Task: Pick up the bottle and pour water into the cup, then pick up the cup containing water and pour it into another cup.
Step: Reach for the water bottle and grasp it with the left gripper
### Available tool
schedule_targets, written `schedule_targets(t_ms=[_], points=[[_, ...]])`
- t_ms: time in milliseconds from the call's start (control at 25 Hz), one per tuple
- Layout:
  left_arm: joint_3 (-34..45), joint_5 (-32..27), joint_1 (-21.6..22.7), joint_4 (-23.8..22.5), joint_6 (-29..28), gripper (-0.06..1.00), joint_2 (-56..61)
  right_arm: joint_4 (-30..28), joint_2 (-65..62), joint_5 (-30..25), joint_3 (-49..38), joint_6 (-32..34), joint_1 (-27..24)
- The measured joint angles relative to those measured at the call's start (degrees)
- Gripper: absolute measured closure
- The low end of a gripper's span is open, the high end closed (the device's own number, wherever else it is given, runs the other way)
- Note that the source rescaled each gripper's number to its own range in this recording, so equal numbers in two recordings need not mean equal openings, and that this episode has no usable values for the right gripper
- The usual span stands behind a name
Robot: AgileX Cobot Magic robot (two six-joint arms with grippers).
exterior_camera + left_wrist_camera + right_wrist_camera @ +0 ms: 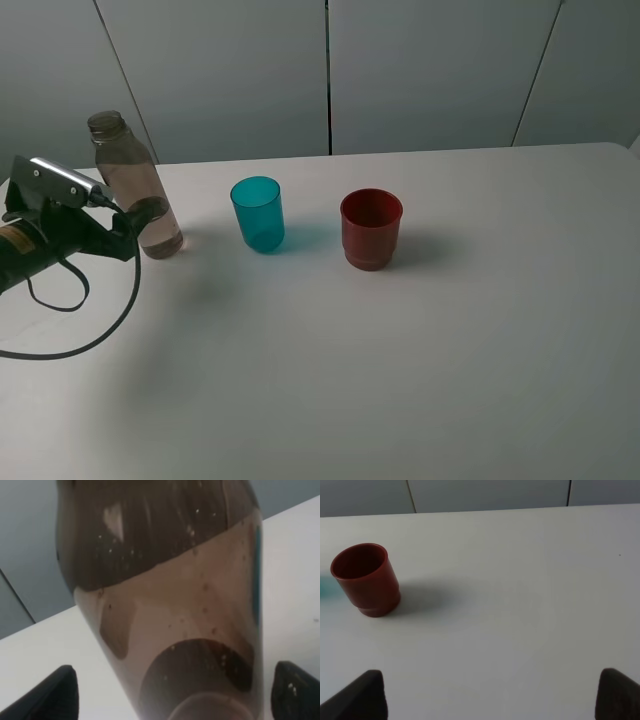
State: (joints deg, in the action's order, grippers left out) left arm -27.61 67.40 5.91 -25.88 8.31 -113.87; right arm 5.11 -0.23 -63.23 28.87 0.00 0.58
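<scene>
The tall grey-tinted bottle (130, 175) stands upright at the table's left, uncapped, with water in its lower part. My left gripper (148, 218) is open around its lower half; in the left wrist view the bottle (170, 605) fills the space between the two dark fingertips (50, 697), with small gaps on both sides. To the bottle's right stands the teal cup (258, 215), and further right the dark red cup (371, 230), both upright. My right gripper (490, 695) is open over bare table, with the red cup (366, 580) ahead of it to one side.
The white table (420, 380) carries only these three things. A black cable (70, 330) loops from the left arm over the table's left part. Grey wall panels stand behind the far edge.
</scene>
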Motion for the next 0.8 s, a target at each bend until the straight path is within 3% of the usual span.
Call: schedule_targets(t_ms=[800], points=[[-7.0, -2.1, -1.4, -2.2, -0.5, 0.01, -3.9, 0.0, 0.0, 0.0, 0.0, 0.0, 0.0]])
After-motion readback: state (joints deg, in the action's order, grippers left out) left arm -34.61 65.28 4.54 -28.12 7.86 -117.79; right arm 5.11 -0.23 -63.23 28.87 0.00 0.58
